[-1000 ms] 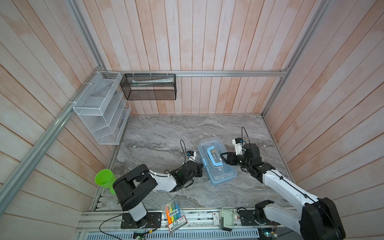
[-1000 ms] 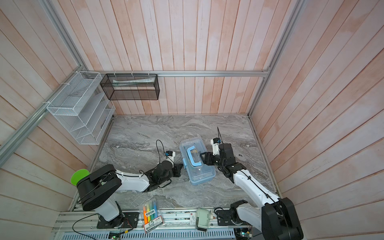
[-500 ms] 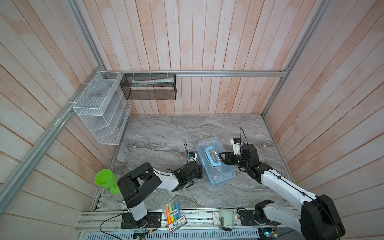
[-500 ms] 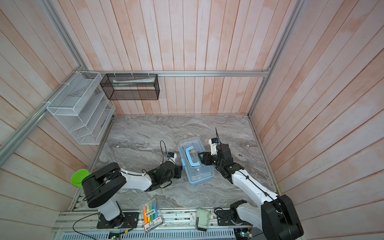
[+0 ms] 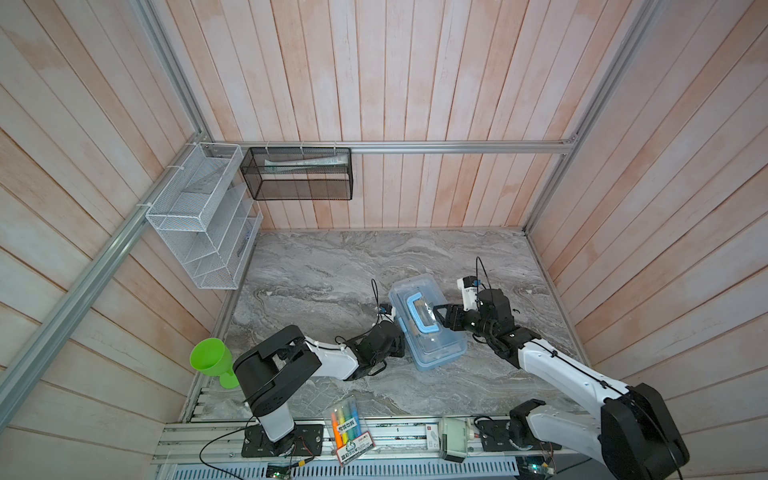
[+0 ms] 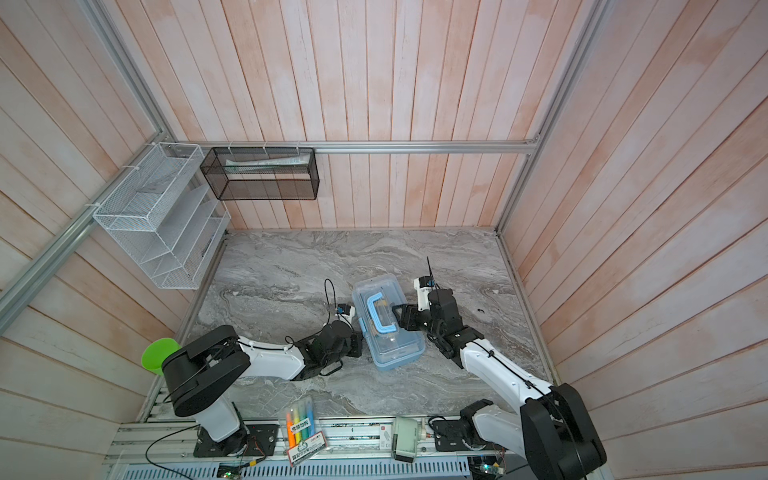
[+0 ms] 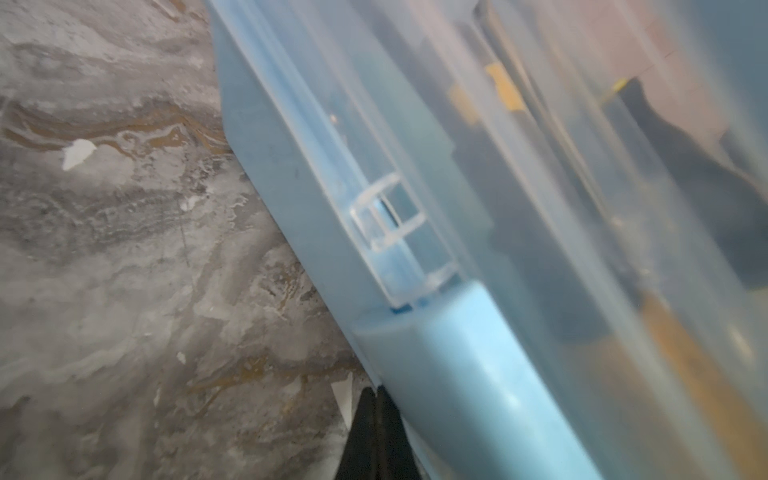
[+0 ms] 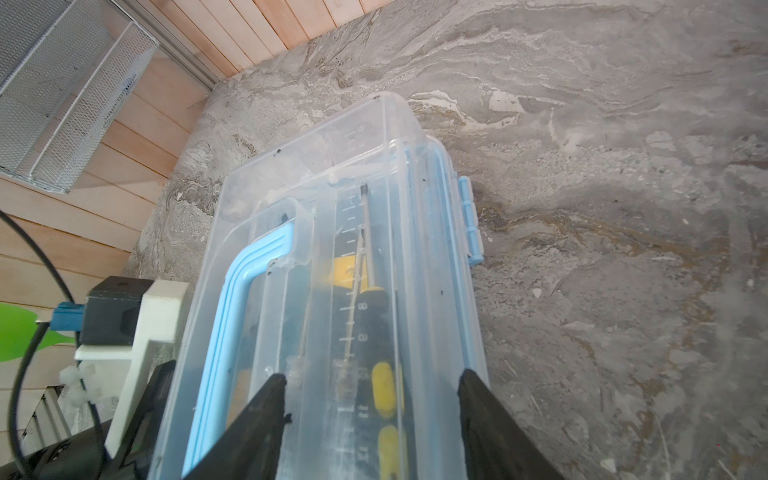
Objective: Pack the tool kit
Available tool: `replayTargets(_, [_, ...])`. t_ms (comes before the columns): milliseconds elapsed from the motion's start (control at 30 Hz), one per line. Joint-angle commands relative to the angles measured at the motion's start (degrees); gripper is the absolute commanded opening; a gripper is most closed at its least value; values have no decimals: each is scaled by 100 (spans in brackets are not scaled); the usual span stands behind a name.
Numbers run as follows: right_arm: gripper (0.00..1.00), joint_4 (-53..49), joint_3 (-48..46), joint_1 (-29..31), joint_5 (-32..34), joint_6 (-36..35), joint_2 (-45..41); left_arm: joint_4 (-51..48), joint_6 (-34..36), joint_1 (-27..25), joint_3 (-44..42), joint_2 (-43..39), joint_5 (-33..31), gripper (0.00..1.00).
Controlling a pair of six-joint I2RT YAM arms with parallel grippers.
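The tool kit point(image 5: 432, 353) point(image 6: 395, 351), a light-blue case with a clear lid and blue handle point(image 8: 237, 299), lies on the marble table in both top views with its lid down. A yellow and black screwdriver point(image 8: 374, 316) shows through the lid. My right gripper point(image 5: 440, 318) point(image 6: 397, 316) point(image 8: 372, 382) is open over the lid, one finger by the handle and the other at the lid's far edge. Low at the case's left side, my left gripper point(image 5: 402, 336) point(image 6: 358, 332) point(image 7: 376, 392) is shut, its tips against the case just below the blue latch point(image 7: 478, 374).
A green goblet point(image 5: 210, 361) stands at the table's left front corner. A pack of highlighters point(image 5: 349, 428) lies on the front rail. A white wire rack point(image 5: 199, 216) and a black mesh basket point(image 5: 297, 178) hang on the walls. A small dark piece point(image 6: 480, 310) lies right of the right gripper.
My right gripper has moved left, along with the case. The left arm has shifted slightly along the case's side. Neither gripper has opened or closed.
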Motion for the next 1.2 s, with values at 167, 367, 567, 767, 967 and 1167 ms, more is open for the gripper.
replayTargets(167, [63,-1414,218,-94,750,-281,-610,-794,319,30,-287,-1464,-1294,1])
replayTargets(367, [64,-1498,274,-907,1651,-614,-1316,-1987,1412,830,-392,-2962,-2509,40])
replayTargets(567, [66,-469,-118,-1682,2904,-806,-1518,-761,2824,2311,-1332,-4348,-2834,87])
replayTargets(767, [68,1121,-917,-1768,4229,-1358,-1039,1551,3819,3889,-2666,-4563,-1977,94])
replayTargets(967, [69,3297,-1616,-1996,4313,-1865,-289,2752,4078,4531,-2985,-3657,-1430,94])
replayTargets(1167, [70,5828,-2054,-2355,3374,-2474,967,3940,4253,4750,-2688,-2388,-610,95])
